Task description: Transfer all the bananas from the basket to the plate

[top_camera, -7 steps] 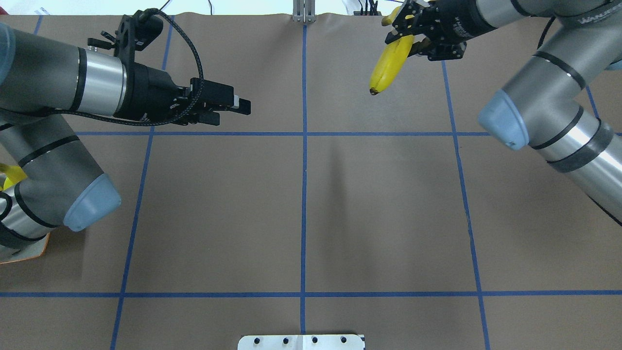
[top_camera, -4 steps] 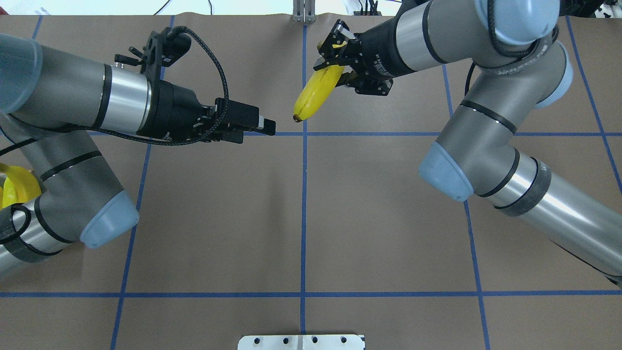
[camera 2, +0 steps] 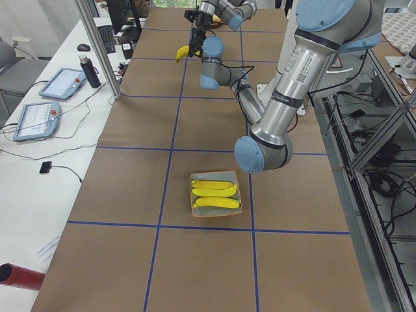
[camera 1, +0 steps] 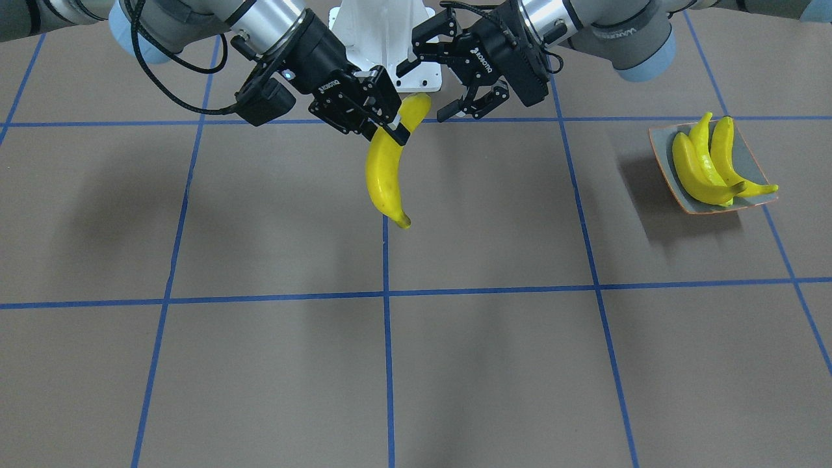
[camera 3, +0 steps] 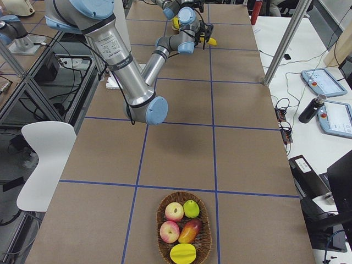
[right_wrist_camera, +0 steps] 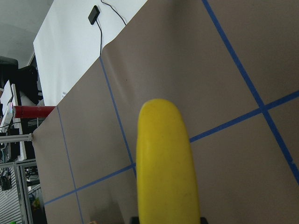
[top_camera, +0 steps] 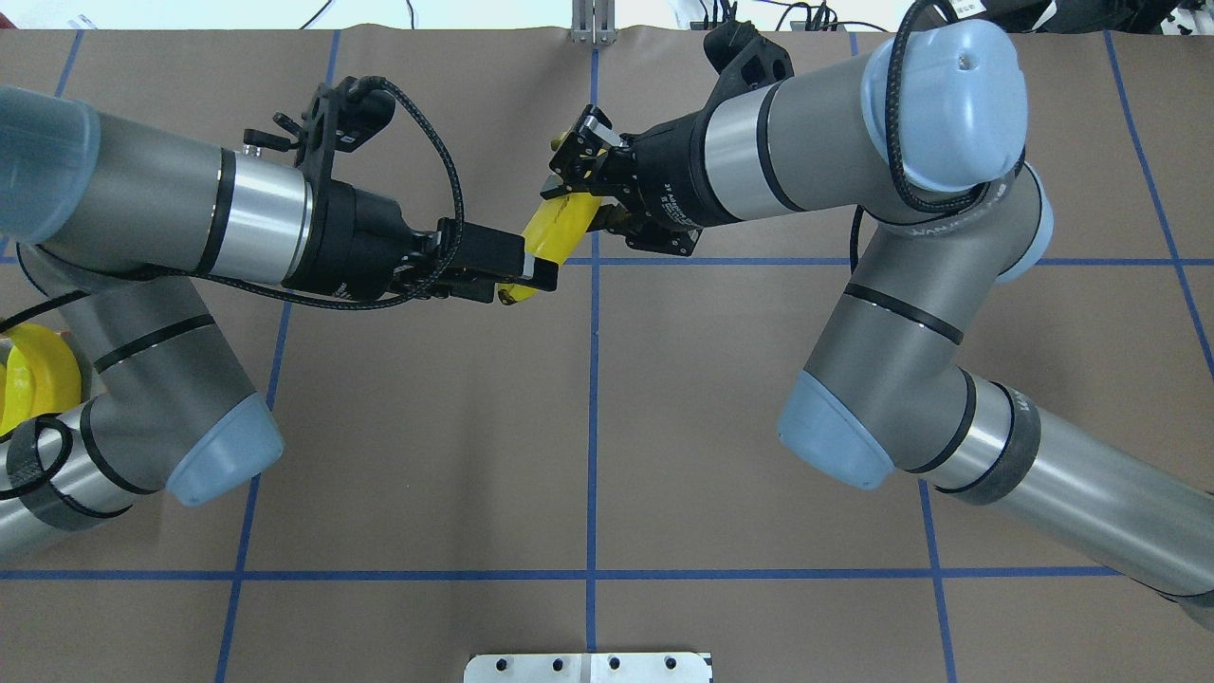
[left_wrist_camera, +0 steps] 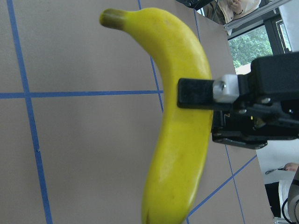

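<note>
One yellow banana hangs over the table's centre line, its upper part clamped in my shut right gripper. My left gripper is open, fingers spread beside the banana's upper end. From overhead one left finger overlaps the banana, and I cannot tell whether the fruit lies between the fingers. The left wrist view shows a right finger across the banana. The grey-green plate on my left carries three bananas. The basket at the table's right end holds several other fruits.
Brown table cover with a blue tape grid. The white robot base plate sits behind the grippers. Both elbows hang over the table's near half. Desks with tablets and a metal post line the far side.
The right arm swung left from the far right corner, carrying the banana to the centre line. The left gripper moved right and now sits against the banana.
</note>
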`<state>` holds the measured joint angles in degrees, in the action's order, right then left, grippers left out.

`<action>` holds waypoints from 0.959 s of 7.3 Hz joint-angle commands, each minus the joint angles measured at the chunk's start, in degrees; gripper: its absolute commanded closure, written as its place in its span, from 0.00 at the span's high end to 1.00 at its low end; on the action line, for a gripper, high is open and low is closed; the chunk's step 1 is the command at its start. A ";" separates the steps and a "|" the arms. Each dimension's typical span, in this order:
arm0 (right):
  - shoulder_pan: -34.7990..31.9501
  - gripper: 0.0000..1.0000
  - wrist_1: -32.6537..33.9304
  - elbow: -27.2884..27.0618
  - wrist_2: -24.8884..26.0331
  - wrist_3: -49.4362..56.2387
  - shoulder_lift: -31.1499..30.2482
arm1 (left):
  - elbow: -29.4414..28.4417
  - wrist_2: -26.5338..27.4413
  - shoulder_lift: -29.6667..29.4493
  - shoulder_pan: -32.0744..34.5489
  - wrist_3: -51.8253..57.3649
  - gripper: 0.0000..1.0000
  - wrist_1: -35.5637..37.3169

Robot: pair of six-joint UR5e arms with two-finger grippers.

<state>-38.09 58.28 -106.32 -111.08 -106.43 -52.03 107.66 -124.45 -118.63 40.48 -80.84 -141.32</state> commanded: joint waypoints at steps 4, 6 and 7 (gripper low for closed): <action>2.67 0.00 -0.36 -1.61 1.30 0.43 0.09 | -0.08 0.00 0.24 -0.05 0.07 0.05 -3.78; 2.76 0.72 -0.36 -1.61 4.10 1.74 0.61 | 0.01 0.00 0.85 -0.14 -0.11 0.00 -3.87; 2.76 1.00 -0.36 -2.30 5.60 3.41 0.96 | 0.10 -0.18 0.95 -0.14 -0.45 0.00 -3.78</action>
<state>-35.37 57.92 -108.07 -107.40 -104.70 -51.47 107.68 -124.50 -117.92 40.37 -80.99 -145.09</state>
